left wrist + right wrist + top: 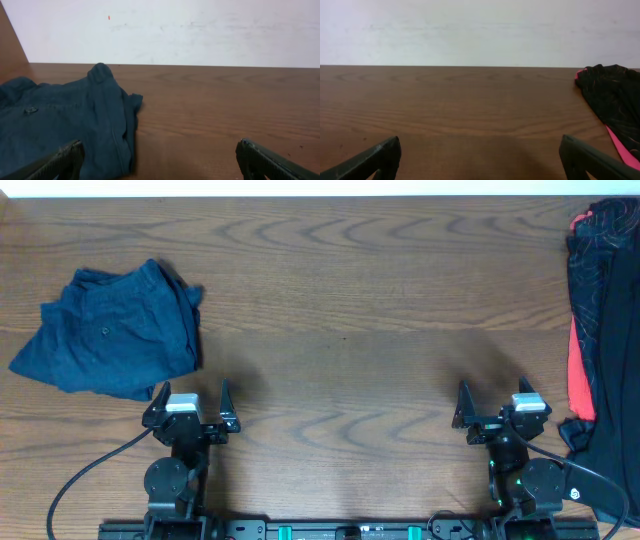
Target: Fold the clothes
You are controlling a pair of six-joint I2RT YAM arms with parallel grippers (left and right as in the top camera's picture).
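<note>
Dark navy blue shorts [110, 332] lie folded in a rough bundle at the table's left side; they also show in the left wrist view [60, 127], with a button and seam visible. My left gripper [191, 393] is open and empty, just in front of and to the right of the shorts, its left finger near the cloth's near edge [159, 155]. My right gripper [495, 394] is open and empty over bare wood at the front right [480, 155].
A pile of black and red-pink clothing [600, 320] lies along the table's right edge, also in the right wrist view [612, 97]. A pale wall stands behind the table's far edge. Black cables run from both grippers' wrists.
</note>
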